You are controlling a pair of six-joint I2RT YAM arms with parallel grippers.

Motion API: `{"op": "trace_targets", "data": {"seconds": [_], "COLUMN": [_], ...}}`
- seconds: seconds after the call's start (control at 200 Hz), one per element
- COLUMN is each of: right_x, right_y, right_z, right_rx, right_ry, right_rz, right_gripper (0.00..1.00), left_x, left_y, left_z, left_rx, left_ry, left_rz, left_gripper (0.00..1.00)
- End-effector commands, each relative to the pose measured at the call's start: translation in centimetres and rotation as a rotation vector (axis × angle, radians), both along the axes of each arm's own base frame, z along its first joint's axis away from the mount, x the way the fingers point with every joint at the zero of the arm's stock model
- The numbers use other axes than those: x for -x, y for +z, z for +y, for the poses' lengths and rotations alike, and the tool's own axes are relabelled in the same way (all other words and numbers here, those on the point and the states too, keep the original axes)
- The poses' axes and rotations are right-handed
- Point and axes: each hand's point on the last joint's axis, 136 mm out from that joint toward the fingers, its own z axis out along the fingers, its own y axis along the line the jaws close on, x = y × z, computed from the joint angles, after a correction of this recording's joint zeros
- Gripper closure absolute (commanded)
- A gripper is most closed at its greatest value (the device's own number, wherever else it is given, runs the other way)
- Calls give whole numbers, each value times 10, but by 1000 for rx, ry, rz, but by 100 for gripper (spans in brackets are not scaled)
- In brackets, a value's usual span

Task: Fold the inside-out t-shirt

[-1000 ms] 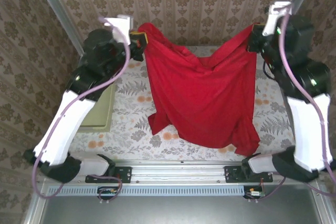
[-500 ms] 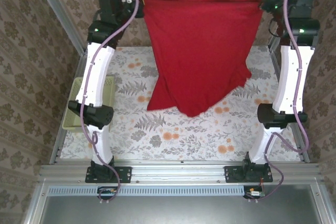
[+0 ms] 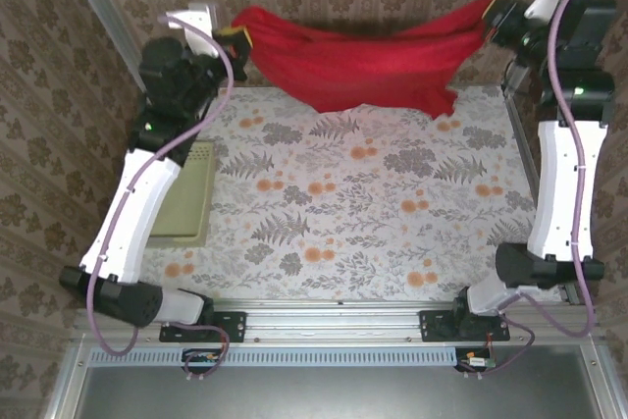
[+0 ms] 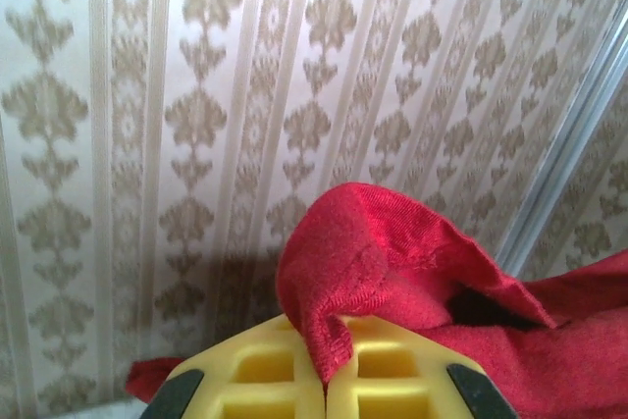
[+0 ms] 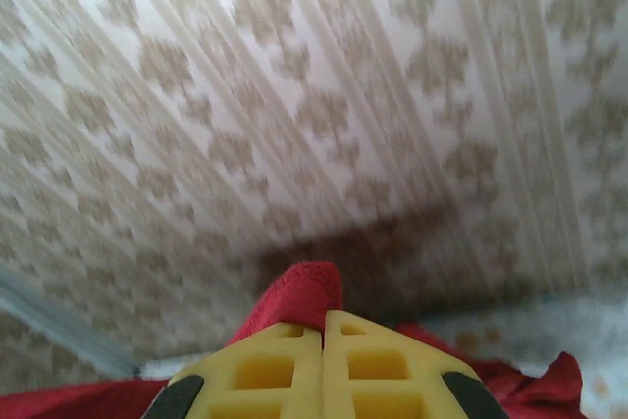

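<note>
Floral table point(image 3: 343, 203) | soft red t-shirt point(image 3: 363, 71) — pinched by left fingers point(image 4: 255, 385), right fingers point(image 5: 383, 370)

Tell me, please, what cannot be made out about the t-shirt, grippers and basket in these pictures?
Top external: the t-shirt hangs bunched between the grippers; folds hide its neckline, sleeves and seams.
Left wrist: the left gripper is cut off by the lower edge; cloth covers where it pinches.
Right wrist: the right gripper is cut off likewise, and the shirt runs off the lower edge.
Top external: the left arm covers the left side of the basket.
</note>
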Motion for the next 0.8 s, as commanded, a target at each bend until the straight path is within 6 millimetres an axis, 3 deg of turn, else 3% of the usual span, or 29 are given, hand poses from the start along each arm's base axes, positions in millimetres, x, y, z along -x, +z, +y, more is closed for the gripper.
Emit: {"op": "trace_targets", "data": {"seconds": [0.0,0.015,0.125,0.205,0.26,0.325,0.385,0.5,0.585,0.705,0.795], "right_x": [4,10,38,68,92,120,142,165,171,168,160], "right_y": [-84,-86,-199,-278,-326,-371,-399,-418,-417,-403,-370], "right_z": [31,34,62,82,87,82,73,67,63,61,61], "right_rx": [-58,-56,-44,-25,-17,-26,-36,-95,-122,-124,-97], "right_ry": [113,116,152,187,185,144,87,21,-20,-27,-7], "right_rz": [156,157,393,572,703,837,915,931,908,877,821], "right_gripper": [100,100,100,100,100,100,100,100,100,100,100], "left_x": [3,6,42,68,94,118,138,161,166,159,152], "left_y": [-82,-96,-194,-260,-301,-340,-370,-409,-418,-399,-369], "left_z": [-6,-6,-8,5,3,3,1,1,0,-4,-3], "left_rx": [12,13,-23,-67,-94,-109,-145,-227,-241,-219,-205], "left_ry": [-24,-25,-43,11,12,8,-6,0,7,1,9], "left_rz": [162,190,416,586,704,811,885,984,1023,975,892], "left_gripper": [100,100,100,100,100,100,100,100,100,100,100]}}
